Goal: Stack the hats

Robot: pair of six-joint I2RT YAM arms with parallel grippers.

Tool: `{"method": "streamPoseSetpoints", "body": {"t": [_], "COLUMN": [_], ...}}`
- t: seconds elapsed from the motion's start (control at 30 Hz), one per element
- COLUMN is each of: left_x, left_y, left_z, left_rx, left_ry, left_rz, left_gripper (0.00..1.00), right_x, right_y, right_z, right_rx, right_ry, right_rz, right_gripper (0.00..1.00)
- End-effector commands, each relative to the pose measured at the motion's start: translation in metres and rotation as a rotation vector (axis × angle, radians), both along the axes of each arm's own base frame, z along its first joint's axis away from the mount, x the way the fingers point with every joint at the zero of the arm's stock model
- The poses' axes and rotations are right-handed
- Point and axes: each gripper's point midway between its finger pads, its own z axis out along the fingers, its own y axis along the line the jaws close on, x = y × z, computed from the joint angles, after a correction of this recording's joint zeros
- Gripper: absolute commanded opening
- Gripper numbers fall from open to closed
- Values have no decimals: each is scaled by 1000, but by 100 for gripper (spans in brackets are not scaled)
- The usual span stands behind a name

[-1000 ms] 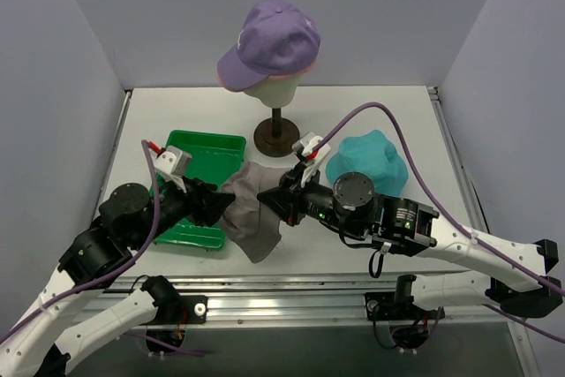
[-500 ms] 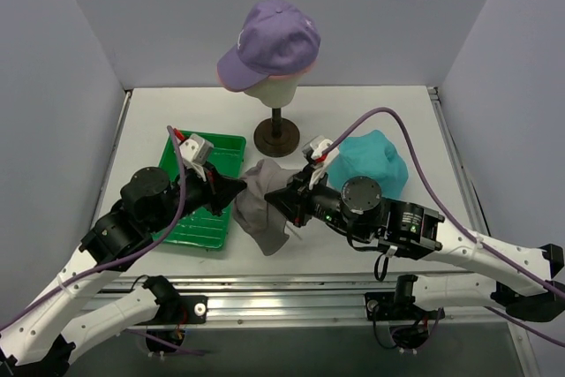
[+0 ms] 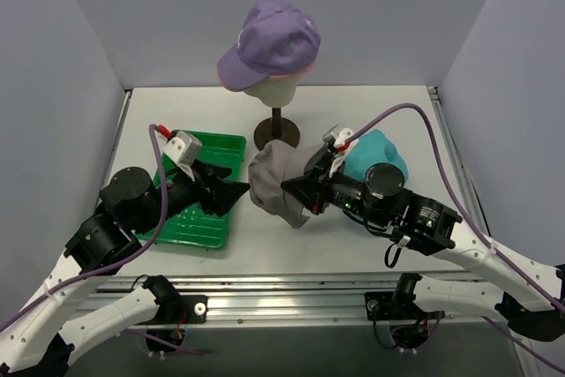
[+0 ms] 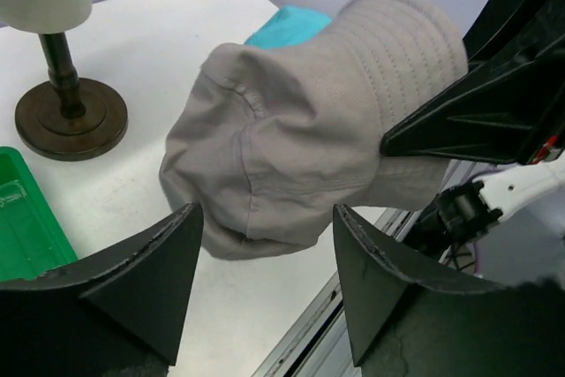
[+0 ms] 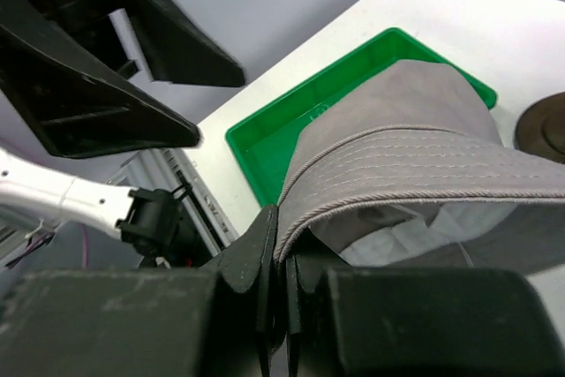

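My right gripper (image 3: 297, 188) is shut on the brim of the grey bucket hat (image 3: 272, 184), which hangs off the table in front of the stand. In the right wrist view the brim is pinched between the closed jaws of the right gripper (image 5: 284, 229) and the grey hat (image 5: 415, 130) spreads above them. My left gripper (image 3: 237, 190) stands open just left of the hat, apart from it; the grey hat (image 4: 309, 130) fills the space beyond the left gripper (image 4: 267, 211). A teal bucket hat (image 3: 381, 152) lies at right. A lavender cap (image 3: 269, 41) sits on the mannequin head, a pink edge (image 3: 284, 79) under it.
The cream mannequin head (image 3: 269, 91) stands on a dark stand (image 3: 275, 134) at the back centre. A green tray (image 3: 221, 146) lies at left under my left arm. Grey walls close in the left, back and right sides.
The left gripper opened, let go of the grey hat and rose a little. The right gripper carried the hat toward the stand.
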Motion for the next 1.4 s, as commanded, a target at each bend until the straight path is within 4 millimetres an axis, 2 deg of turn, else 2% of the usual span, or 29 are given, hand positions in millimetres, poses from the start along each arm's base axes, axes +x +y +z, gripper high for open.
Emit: {"method": "streamPoseSetpoints", "body": {"t": [0.0, 0.13, 0.27, 0.33, 0.4, 0.43, 0.5, 0.53, 0.7, 0.87, 0.9, 0.93, 0.97, 1.0, 1.03, 1.07, 1.1, 1.13, 1.17, 1.2, 1.23, 1.27, 1.3, 1.33, 1.37], "left_x": [-1, 12, 13, 13, 13, 14, 16, 17, 17, 5, 2, 0, -5, -2, 1, 2, 17, 25, 27, 28, 24, 25, 32, 35, 39], "left_y": [-14, -17, -28, -34, -38, -38, -39, -40, -37, -25, -25, -26, -24, -26, -25, -21, -22, -26, -30, -44, -47, -45, -32, -26, -23], "left_z": [-2, -14, -24, -27, -29, -30, -26, -26, -26, -11, -6, -2, 13, 16, 23, 40, 37, 35, 27, 24, 23, 27, 27, 28, 28], "left_rx": [23, 104, 121, 109, 104, 104, 94, 93, 100, 65, 52, 43, 24, 33, 36, 26, 42, 48, 58, 74, 82, 70, 58, 41, 26], "left_ry": [-33, -9, 1, 2, 6, 12, 8, 7, -3, -48, -48, -43, -40, -24, -22, -34, -20, -3, 54, 96, 115, 109, 82, 66, 48], "left_rz": [-75, -57, -99, -122, -135, -130, -124, -126, -113, -116, -124, -132, -141, -135, -116, -92, -39, -20, -15, -63, -85, -72, 15, 54, 72], "left_gripper": [73, 77, 77, 71, 50, 25, 6, 3, 3, 2, 2, 2, 2, 2, 2, 2, 2, 2, 2, 2, 2, 2, 2, 2, 2], "right_x": [-16, -21, -25, -26, -25, -25, -26, -26, -32, -37, -34, -22, -13, -3, 19, 27, 33, 42, 45, 45, 49, 46, 44, 39, 39], "right_y": [12, 14, 14, 15, 16, 16, 16, 15, 11, 3, 2, -3, -6, -9, -15, -15, -15, -7, -3, 0, 4, 3, 2, -3, -7], "right_z": [18, 19, 24, 24, 22, 21, 19, 18, 18, 20, 19, 12, 11, 16, 2, 3, 18, 11, 9, 8, -2, 1, 5, 18, 21], "right_rx": [52, 57, 74, 79, 74, 71, 66, 68, 75, 60, 51, 14, -2, -3, -72, -90, -81, -113, -124, -153, -190, -186, -160, -94, -79], "right_ry": [-53, -60, -68, -69, -70, -68, -70, -71, -80, -104, -105, -102, -105, -115, -95, -95, -108, -100, -96, -76, -50, -45, -42, -73, -83], "right_rz": [120, 152, 170, 178, 175, 174, 178, 178, 200, 212, 196, 125, 76, 21, -90, -125, -151, -164, -158, -146, -143, -138, -135, -131, -140], "right_gripper": [0, 0, 0, 0, 0, 0, 0, 0, 0, 0, 0, 0, 0, 0, 0, 0, 0, 0, 0, 0, 0, 0, 0, 0, 0]}}
